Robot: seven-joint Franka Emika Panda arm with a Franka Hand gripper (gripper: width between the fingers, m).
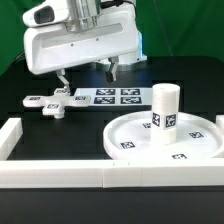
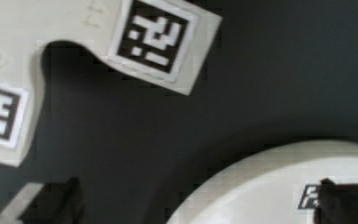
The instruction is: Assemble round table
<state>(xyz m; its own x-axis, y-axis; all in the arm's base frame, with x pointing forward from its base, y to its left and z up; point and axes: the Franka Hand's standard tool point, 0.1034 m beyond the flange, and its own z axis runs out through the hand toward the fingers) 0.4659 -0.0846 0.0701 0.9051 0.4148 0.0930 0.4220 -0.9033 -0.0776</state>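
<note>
The large rimmed disc point(image 1: 130, 135) lies at the exterior view's right, with the thick short cylinder point(image 1: 164, 108) standing upright on it. The flat cross-shaped piece point(image 1: 52, 103) lies on the dark table at the left. My gripper point(image 1: 87, 72) hangs open and empty above the table, between the cross and the disc. In the wrist view the gripper point(image 2: 194, 200) is wide open over dark table. One fingertip point(image 2: 345, 200) is over the disc's rim point(image 2: 274, 180). Two tagged arms of the cross-shaped piece point(image 2: 158, 35) show beyond.
The marker board point(image 1: 112, 97) lies flat behind the gripper, between cross and disc. Long white wall bars run along the front point(image 1: 70, 172) and the left side point(image 1: 10, 135) of the work area.
</note>
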